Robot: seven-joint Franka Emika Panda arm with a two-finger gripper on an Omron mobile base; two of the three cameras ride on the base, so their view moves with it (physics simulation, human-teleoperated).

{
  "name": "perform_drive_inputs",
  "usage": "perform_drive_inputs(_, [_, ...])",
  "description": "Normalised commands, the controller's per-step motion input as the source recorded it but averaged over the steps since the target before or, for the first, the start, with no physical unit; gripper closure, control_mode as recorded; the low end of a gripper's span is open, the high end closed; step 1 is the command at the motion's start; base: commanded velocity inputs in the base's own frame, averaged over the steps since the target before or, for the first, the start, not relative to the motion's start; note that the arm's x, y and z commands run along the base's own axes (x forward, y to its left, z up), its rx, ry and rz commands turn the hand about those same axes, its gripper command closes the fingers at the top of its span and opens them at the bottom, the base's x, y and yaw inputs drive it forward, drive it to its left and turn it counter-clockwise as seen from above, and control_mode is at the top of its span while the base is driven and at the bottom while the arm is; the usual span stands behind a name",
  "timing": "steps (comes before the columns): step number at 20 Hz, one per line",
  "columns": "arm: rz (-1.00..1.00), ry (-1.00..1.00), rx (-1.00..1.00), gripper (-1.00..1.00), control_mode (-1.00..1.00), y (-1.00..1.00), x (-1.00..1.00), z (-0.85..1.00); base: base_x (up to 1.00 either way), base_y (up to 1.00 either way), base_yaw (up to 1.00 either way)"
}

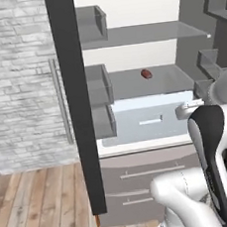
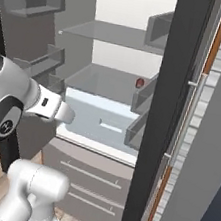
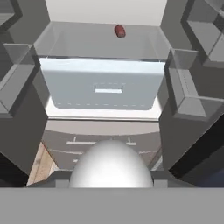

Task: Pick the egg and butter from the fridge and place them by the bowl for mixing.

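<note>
The two-finger gripper has its small dark finger tips held partly apart. Between them sits a smooth, white, rounded egg, which they appear to be pinching from either side. In the base views the hand hangs in front of the open fridge, outside its front edge and level with the drawer.

Beyond the hand stands the tall dark-grey double-door fridge. Both doors are swung wide, with grey door shelves on each side. Straight ahead is a pale blue-grey drawer with a slim handle. Above it is a clear glass shelf. A small dark-red oval thing lies near that shelf's back edge, right of centre.

The step in hand looks like carrying the egg away from the fridge. Next, the egg likely has to travel clear of the door edges without slipping. Then the base would turn toward the bowl, and the egg would be set down beside it. The butter would follow on a second trip.
</note>
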Motion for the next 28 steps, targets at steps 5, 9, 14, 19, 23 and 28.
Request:
perform_drive_inputs(5, [0.0, 0.0, 0.0, 1.0, 1.0, 0.0, 0.0, 0.0, -0.91, 0.23, -0.1])
perform_drive_inputs(9, [0.0, 0.0, 0.0, 1.0, 1.0, 0.0, 0.0, 0.0, -0.6, 0.33, -0.46])
perform_drive_inputs(14, [0.0, 0.0, 0.0, 1.0, 1.0, 0.0, 0.0, 0.0, -0.27, 0.27, -0.71])
perform_drive_inputs(19, [0.0, 0.0, 0.0, 1.0, 1.0, 0.0, 0.0, 0.0, -0.2, 0.23, -0.77])
perform_drive_inputs(23, [0.0, 0.0, 0.0, 1.0, 1.0, 0.0, 0.0, 0.0, -0.07, 0.15, -0.88])
perform_drive_inputs(28, [0.0, 0.0, 0.0, 1.0, 1.0, 0.0, 0.0, 0.0, 0.0, 0.14, -0.93])
